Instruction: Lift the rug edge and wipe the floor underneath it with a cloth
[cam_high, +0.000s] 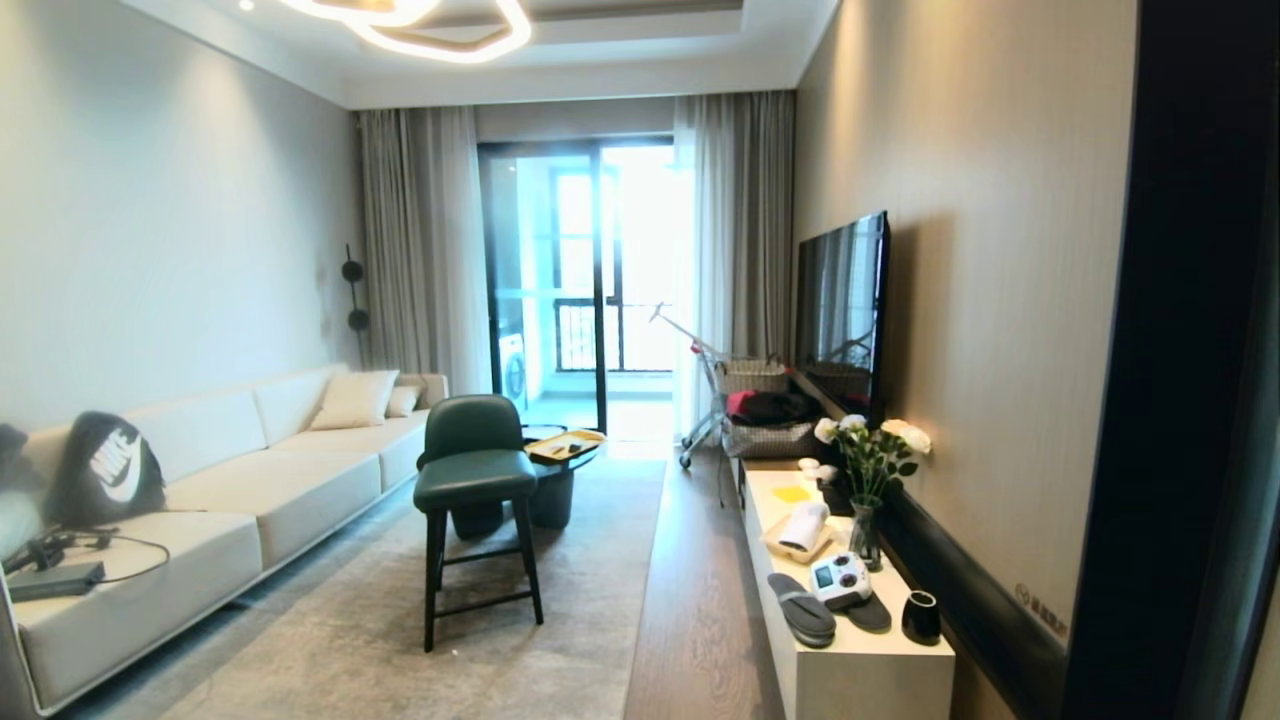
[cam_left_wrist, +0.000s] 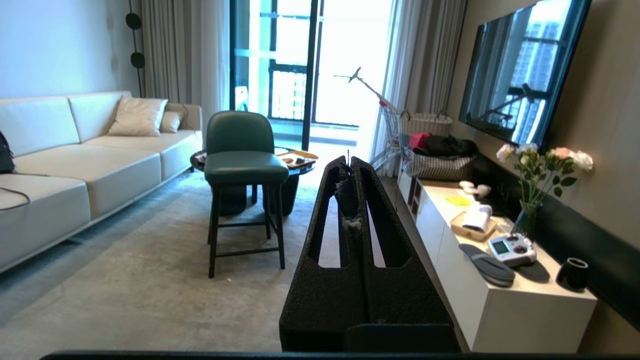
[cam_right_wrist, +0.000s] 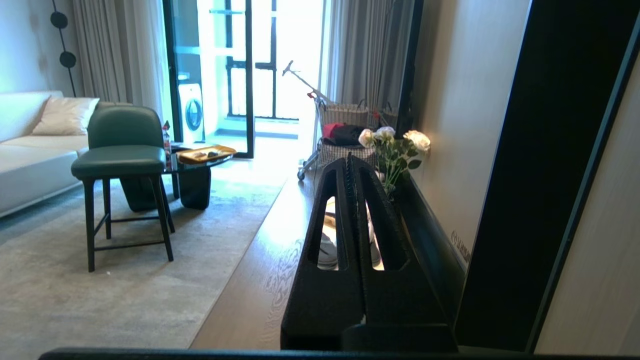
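A large pale grey rug (cam_high: 480, 640) covers the room's middle. The rug edge (cam_high: 638, 590) runs straight along a strip of brown wood-grain floor (cam_high: 700, 600) beside the white cabinet. The right wrist view shows the same rug edge (cam_right_wrist: 231, 265) and floor (cam_right_wrist: 250, 280). My left gripper (cam_left_wrist: 350, 161) is shut and empty apart from bits of fluff stuck between its fingers, held level high over the rug. My right gripper (cam_right_wrist: 348, 157) is shut and empty, above the cabinet side. Neither arm shows in the head view. The cloth is out of view.
A green stool (cam_high: 475, 480) stands on the rug before a dark coffee table (cam_high: 560, 470). A white sofa (cam_high: 250, 480) lines the left wall. The low white cabinet (cam_high: 850, 670) carries a rolled white towel (cam_high: 803, 527), slippers, a vase and a small yellow thing (cam_high: 792, 493). A laundry cart (cam_high: 745, 400) stands beyond.
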